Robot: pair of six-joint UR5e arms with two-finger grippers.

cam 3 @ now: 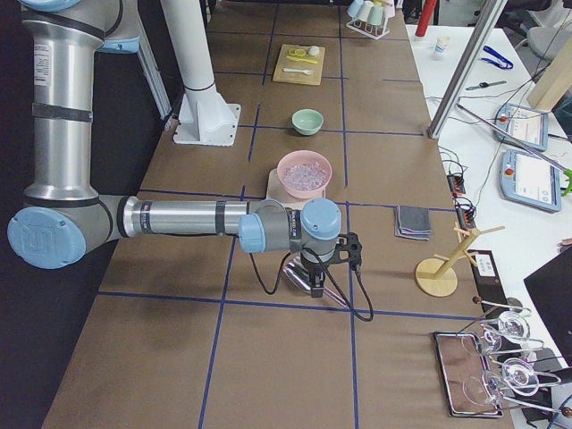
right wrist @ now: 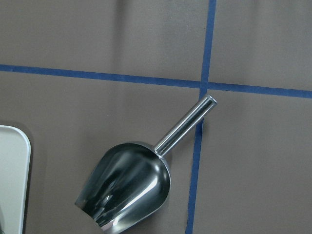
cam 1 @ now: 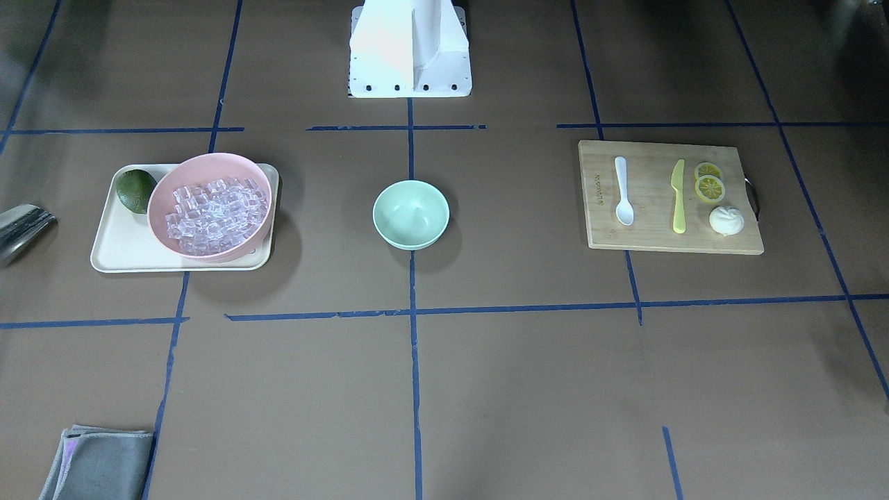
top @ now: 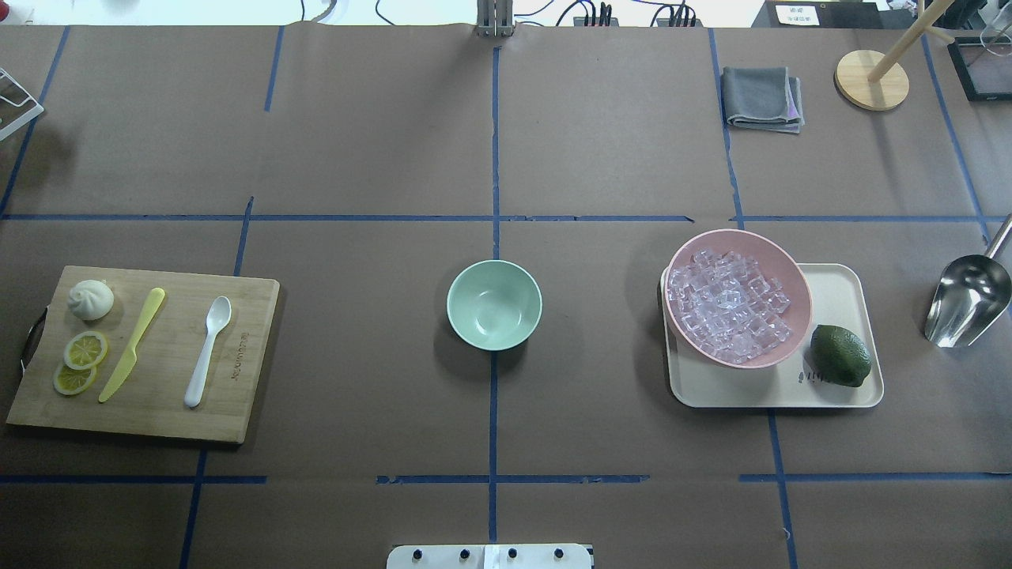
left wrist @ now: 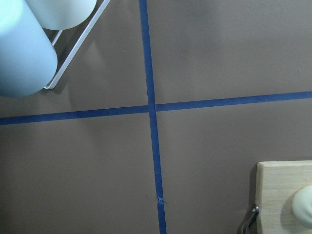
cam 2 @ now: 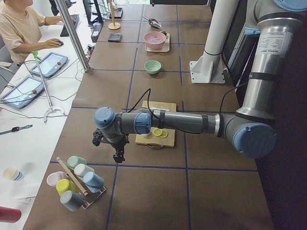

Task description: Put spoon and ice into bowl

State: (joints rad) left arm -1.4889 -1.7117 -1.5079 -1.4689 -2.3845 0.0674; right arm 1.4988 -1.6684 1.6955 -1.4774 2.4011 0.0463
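The white spoon lies on a wooden cutting board at the left, beside a yellow-green knife. The ice fills a pink bowl on a cream tray at the right. The mint-green bowl stands empty at the table's middle. My left gripper hangs past the board's outer end, shown only in the exterior left view. My right gripper hangs over a metal scoop, shown only in the exterior right view. Both are open.
Lemon slices and a white bun share the board. An avocado lies on the tray. A grey cloth and a wooden stand are at the far right. A cup rack stands beyond the left gripper.
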